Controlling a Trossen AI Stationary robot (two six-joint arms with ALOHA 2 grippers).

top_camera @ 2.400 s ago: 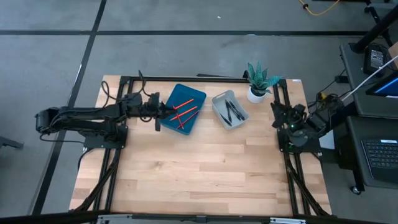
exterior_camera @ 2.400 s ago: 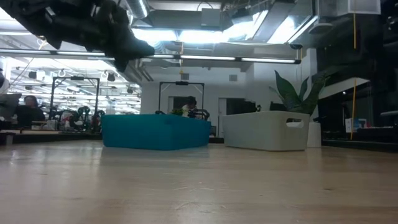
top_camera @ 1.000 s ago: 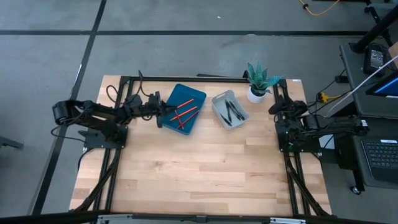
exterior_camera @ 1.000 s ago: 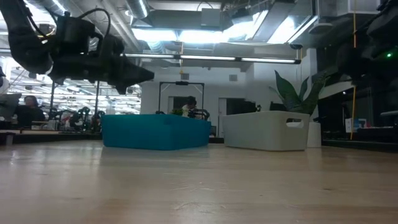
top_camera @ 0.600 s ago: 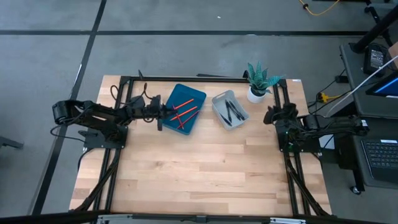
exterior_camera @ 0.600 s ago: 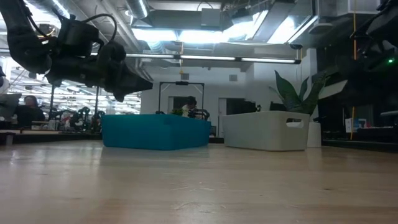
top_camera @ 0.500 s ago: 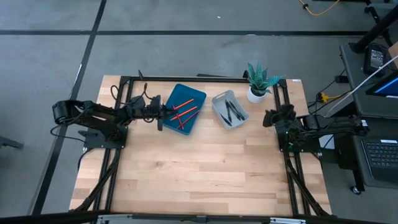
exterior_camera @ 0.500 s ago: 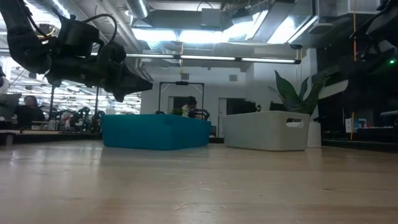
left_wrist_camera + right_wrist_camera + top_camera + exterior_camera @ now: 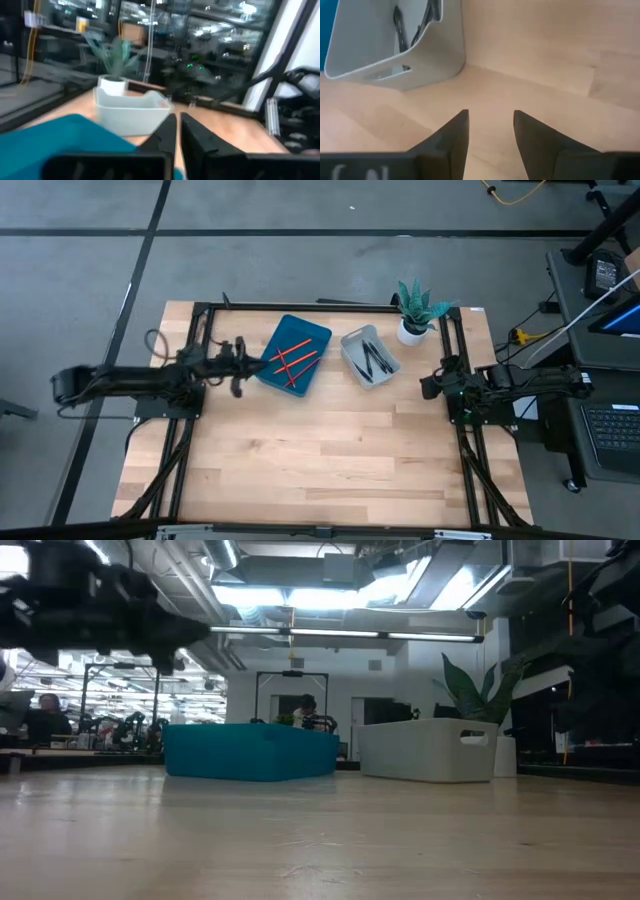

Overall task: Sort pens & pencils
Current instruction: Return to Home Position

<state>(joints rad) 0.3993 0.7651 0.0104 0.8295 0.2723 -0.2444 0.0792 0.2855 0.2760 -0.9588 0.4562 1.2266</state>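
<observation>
Black fingers of my left hand (image 9: 240,368) are nearly closed and empty beside the blue bin (image 9: 312,330). My right hand (image 9: 427,386) is parted and empty near the grey bin (image 9: 352,338). Pencils (image 9: 293,361) lie in blue, pens (image 9: 372,359) in grey. None lie loose on the counter (image 9: 320,450), so sorting looks finished.

Pencils (image 9: 293,361): thin red sticks, several; exact no. unclear.
Pencils, place: all inside blue bin (image 9: 316,330), approx. mid-bin.
Pencils, pose: lying flat & loose; some cross each other.
Pens (image 9: 373,358): short black sticks, slightly thicker than pencils; exact no. unclear.
Pens, place: all inside gray bin (image 9: 355,336), which sits just beside blue bin on its right.
Pens, pose: flat on bin floor, bunched & overlapping, running approx. along bin's length.
</observation>
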